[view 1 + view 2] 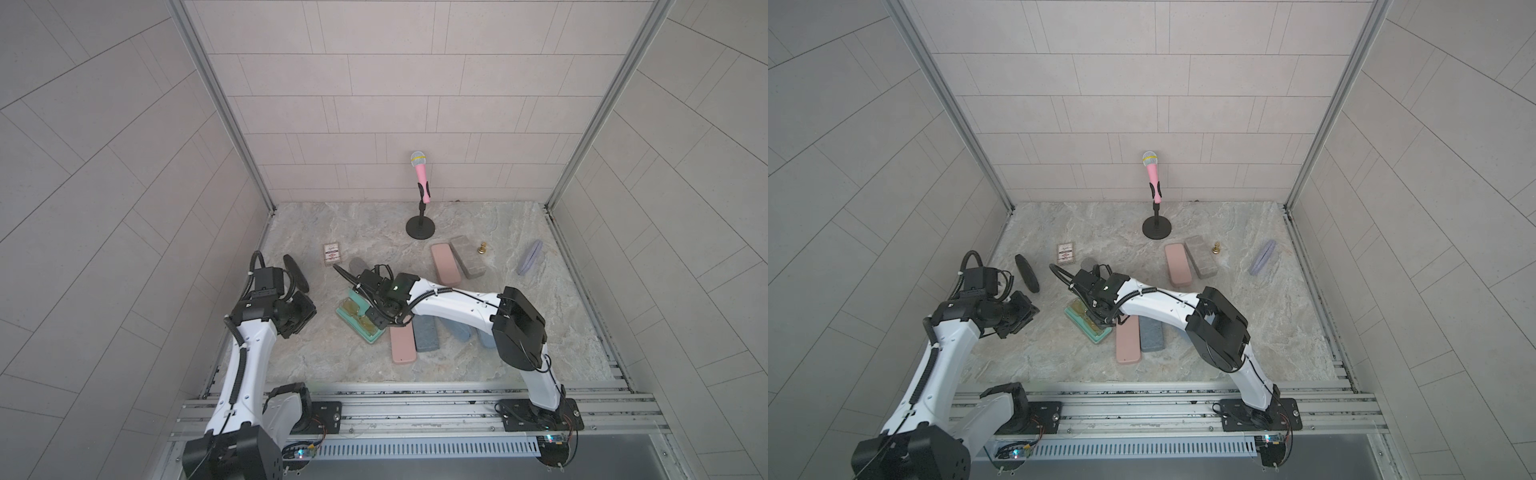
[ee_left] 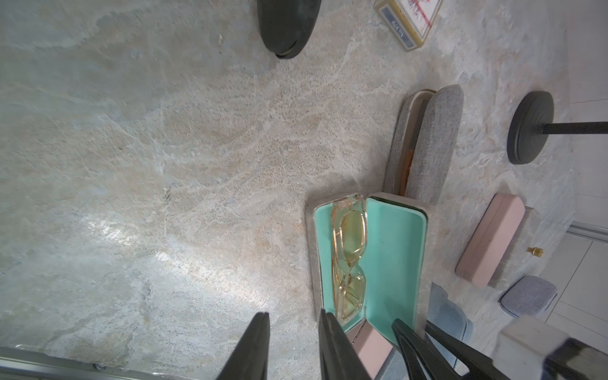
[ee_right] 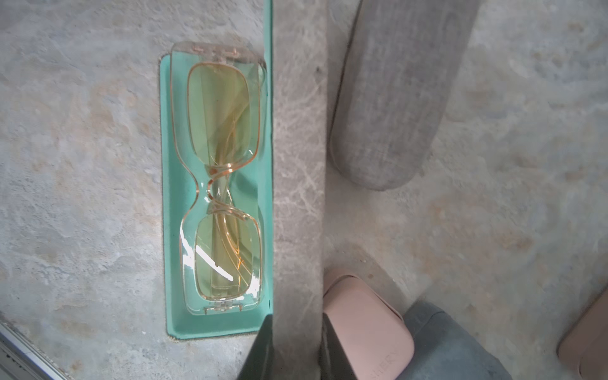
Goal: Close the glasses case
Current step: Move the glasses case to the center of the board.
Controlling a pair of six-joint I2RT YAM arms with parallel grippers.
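Two grippers, one busy: your right gripper pinches raised lid of glasses case, left gripper hangs empty, fingers apart. Case sits well robot-side of mic stand, glasses inside. Looks stiff, light, slidey; grip lid's free edge, ease down.

This place is looking like a robotics laboratory cell, not a home. A left arm and a right arm are standing bolted on aluminium rails along the lower edge of the frame. Aluminium posts are rising on both sides and framing wall panels that are imitating tiles. A small circuit board is glowing beside a slotted cable duct at the bottom. On the stone-patterned tabletop, unrelated props are sitting: a toy microphone in the upper middle, a card box, a glasses case.
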